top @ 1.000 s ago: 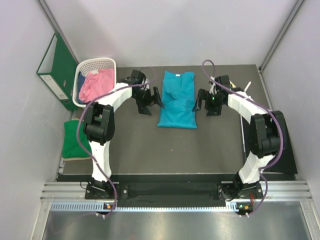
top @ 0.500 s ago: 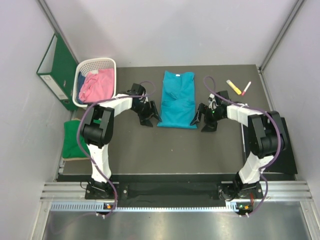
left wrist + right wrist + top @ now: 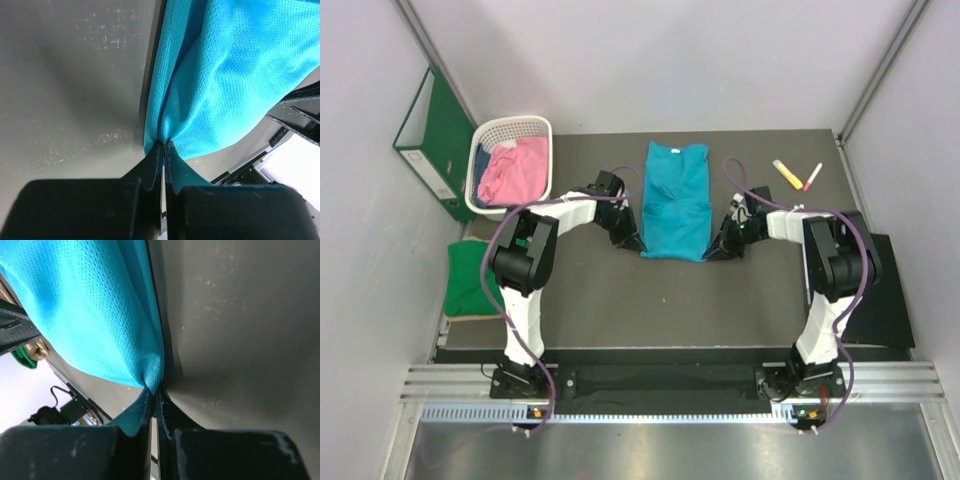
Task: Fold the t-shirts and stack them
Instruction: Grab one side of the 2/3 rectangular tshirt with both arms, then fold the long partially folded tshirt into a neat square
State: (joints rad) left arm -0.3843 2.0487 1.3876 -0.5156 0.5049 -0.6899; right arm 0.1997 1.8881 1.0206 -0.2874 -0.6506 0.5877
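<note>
A teal-blue t-shirt lies folded into a long strip at the middle back of the dark mat. My left gripper is shut on its near left corner; in the left wrist view the cloth bunches into the closed fingertips. My right gripper is shut on the near right corner, the teal cloth pinched at its tips. A pink t-shirt lies in the white basket. A green t-shirt sits folded at the mat's left edge.
A green ring binder leans on the left wall behind the basket. A yellow marker and a pink one lie at the back right. A black pad lies at the right edge.
Both arms came down toward the near end of the teal-blue t-shirt and moved inward. Both grippers went from open to shut on its near corners.
</note>
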